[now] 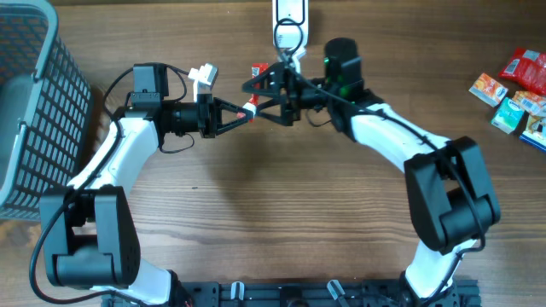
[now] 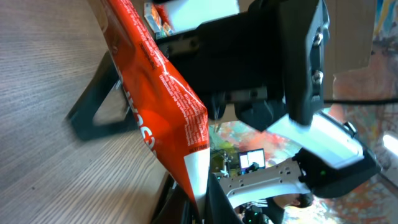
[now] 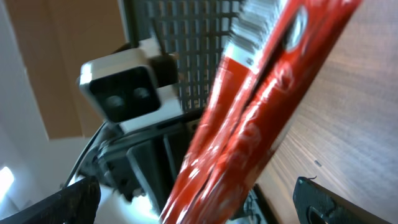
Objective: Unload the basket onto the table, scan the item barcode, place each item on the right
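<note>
**L gripper holds packet by the scanner, R gripper open; scan not done yet**

Overhead: L gripper (image 1: pixel 246 112) is clamped on one end of the red snack packet (image 1: pixel 258 71), near the centre of the table's (image 1: pixel 281 213) far edge. R gripper (image 1: pixel 258 92) is spread wide w/ a finger either side, gripping nothing. White handheld scanner (image 1: pixel 290 24) sits just beyond at the far edge; can't tell if the barcode faces it. Grey basket (image 1: pixel 34 102) at left edge and spare snack packs (image 1: pixel 519 89) at right edge are well clear. L wrist: packet's white sealed end is pinched; R gripper's body is close behind, crowding the way. R wrist: packet stands betw. open fingers (image 3: pixel 329 199), apart from both. Probably pickup is done; presenting the barcode is left.
</note>
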You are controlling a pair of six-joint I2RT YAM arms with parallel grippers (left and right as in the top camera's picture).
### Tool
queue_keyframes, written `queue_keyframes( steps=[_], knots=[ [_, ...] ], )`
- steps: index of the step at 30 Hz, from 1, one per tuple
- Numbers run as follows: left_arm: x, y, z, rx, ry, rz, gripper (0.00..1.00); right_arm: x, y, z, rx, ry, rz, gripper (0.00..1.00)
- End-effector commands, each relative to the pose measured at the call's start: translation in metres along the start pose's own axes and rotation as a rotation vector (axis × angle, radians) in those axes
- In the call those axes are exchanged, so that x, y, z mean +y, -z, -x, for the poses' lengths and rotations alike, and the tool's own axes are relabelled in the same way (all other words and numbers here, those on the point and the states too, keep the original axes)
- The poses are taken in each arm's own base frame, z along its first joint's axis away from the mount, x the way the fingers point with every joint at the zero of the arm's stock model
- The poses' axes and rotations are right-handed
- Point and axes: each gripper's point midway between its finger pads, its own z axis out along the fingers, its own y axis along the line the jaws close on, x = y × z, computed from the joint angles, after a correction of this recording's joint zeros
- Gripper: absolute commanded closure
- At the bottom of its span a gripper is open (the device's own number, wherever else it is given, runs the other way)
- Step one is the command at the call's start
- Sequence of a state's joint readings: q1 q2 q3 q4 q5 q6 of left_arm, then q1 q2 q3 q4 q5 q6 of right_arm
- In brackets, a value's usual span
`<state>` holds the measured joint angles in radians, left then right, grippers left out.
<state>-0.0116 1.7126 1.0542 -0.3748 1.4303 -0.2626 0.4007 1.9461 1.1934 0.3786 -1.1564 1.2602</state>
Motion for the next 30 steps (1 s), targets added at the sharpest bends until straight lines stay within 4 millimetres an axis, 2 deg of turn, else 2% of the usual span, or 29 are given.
queue_keyframes(
  steps=[1, 6, 9, 17, 18, 22, 23, 24, 25, 26, 27, 30],
  knots=[
    [-0.013, 0.002, 0.002, 0.002, 0.009, -0.024, 0.96, -0.027, -0.024, 0.007, -0.07, -0.196, -0.06, 0.0],
    [-0.016, 0.002, 0.0, 0.01, 0.009, -0.045, 0.96, -0.044, -0.031, 0.015, -0.105, -0.202, -0.079, 0.01],
    [-0.016, 0.002, 0.0, 0.01, 0.009, -0.044, 0.96, -0.046, -0.027, 0.02, -0.123, -0.21, -0.078, 0.1],
    [-0.014, 0.002, 0.001, 0.005, 0.009, -0.034, 0.96, -0.044, -0.006, 0.037, -0.167, -0.212, -0.058, 0.93],
    [-0.014, 0.002, 0.001, 0.005, 0.009, -0.033, 0.96, -0.044, -0.002, 0.039, -0.166, -0.218, -0.054, 0.96],
    [-0.014, 0.002, 0.001, 0.005, 0.008, -0.033, 0.96, -0.043, 0.005, 0.042, -0.163, -0.221, -0.044, 0.95],
    [-0.014, 0.002, 0.001, 0.005, 0.008, -0.033, 0.96, -0.043, 0.006, 0.041, -0.158, -0.218, -0.041, 0.9],
    [-0.014, 0.002, 0.001, 0.005, 0.008, -0.033, 0.96, -0.04, 0.007, 0.041, -0.15, -0.209, -0.033, 0.77],
    [-0.014, 0.002, 0.001, 0.005, 0.008, -0.033, 0.96, -0.036, 0.007, 0.041, -0.142, -0.184, -0.018, 0.53],
    [-0.014, 0.002, 0.001, 0.005, 0.008, -0.033, 0.96, -0.032, 0.007, 0.041, -0.137, -0.162, -0.007, 0.36],
    [-0.014, 0.002, 0.001, 0.005, 0.008, -0.033, 0.96, -0.028, 0.007, 0.041, -0.135, -0.143, 0.004, 0.25],
    [-0.014, 0.002, 0.001, 0.005, 0.009, -0.034, 0.96, -0.03, 0.009, 0.043, -0.145, -0.088, -0.007, 0.19]
  ],
)
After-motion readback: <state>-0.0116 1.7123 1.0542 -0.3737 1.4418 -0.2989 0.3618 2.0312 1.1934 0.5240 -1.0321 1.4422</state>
